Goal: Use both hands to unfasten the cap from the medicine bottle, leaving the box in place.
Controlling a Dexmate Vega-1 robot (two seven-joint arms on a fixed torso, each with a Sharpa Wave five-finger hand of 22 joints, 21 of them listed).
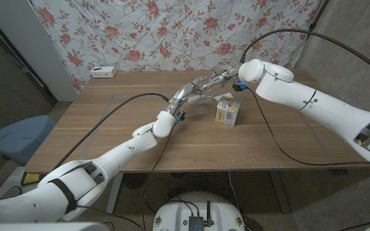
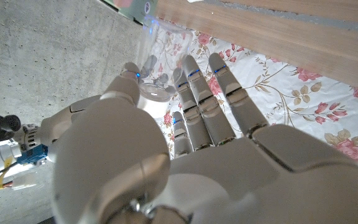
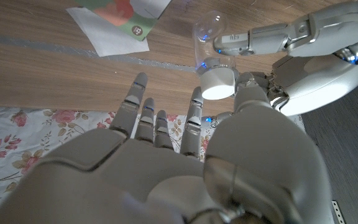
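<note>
Two hands meet at the clear medicine bottle (image 3: 209,38), lifted above the table's (image 1: 108,138) far edge. The left hand (image 1: 186,94) holds its body; the right hand (image 1: 220,79) is open beside the white cap (image 3: 219,83) (apparently still on). The box (image 1: 228,110) stands untouched; unscrewing remains.

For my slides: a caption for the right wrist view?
Left hand holds the clear bottle while right hand is open beside its white cap.

Left hand (image 1: 186,94) and right hand (image 1: 220,79) together above the table (image 1: 108,135), beside the box (image 1: 227,110).
</note>
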